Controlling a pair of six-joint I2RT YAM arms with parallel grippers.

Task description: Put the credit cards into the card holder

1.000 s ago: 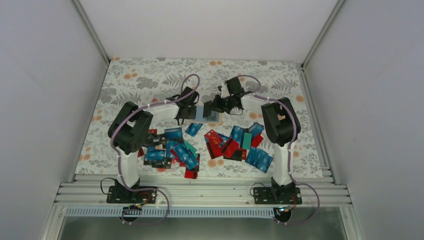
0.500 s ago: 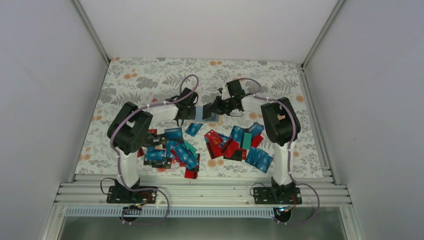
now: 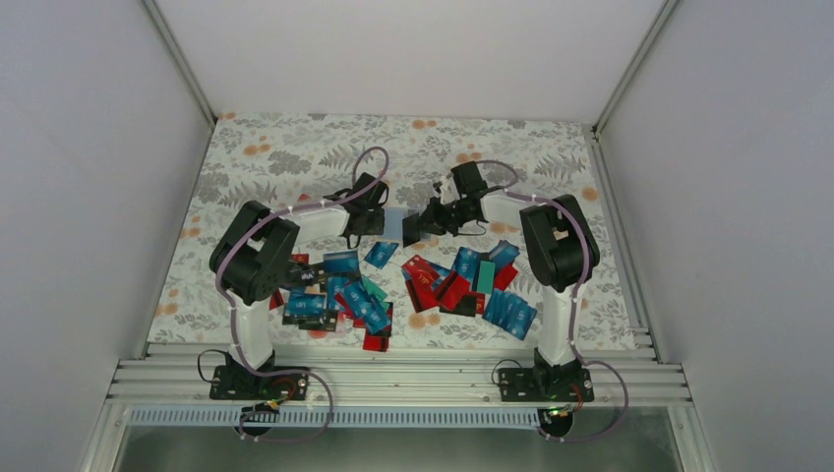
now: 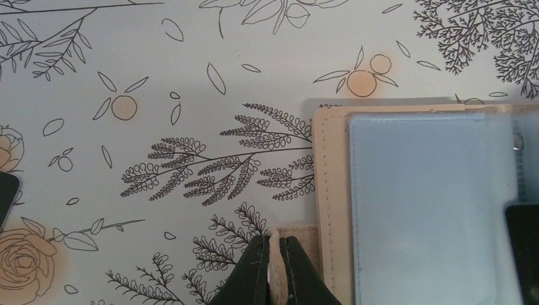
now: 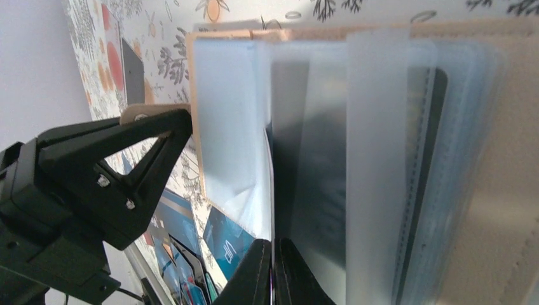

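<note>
Okay, both grippers are at the card holder, mid-table, just far of the card piles. L gripper: jaws closed, pinching the tan tab that sticks out from the holder's near-left edge. The holder lies open and flat on the floral cloth, with its beige border and stitching in view and a clear sleeve on top. R gripper: jaws closed too, nipping the thin edge of that sleeve and fanning it up off the other pages. There's a dark shape behind the sleeves w/ a rounded corner, can't tell what it is. The credit cards are loose in two heaps on the near side, mostly blue with some red, black and teal. One heap is near the L arm, the other near the R arm. The two grippers are close together, one on either side of the holder.
</note>
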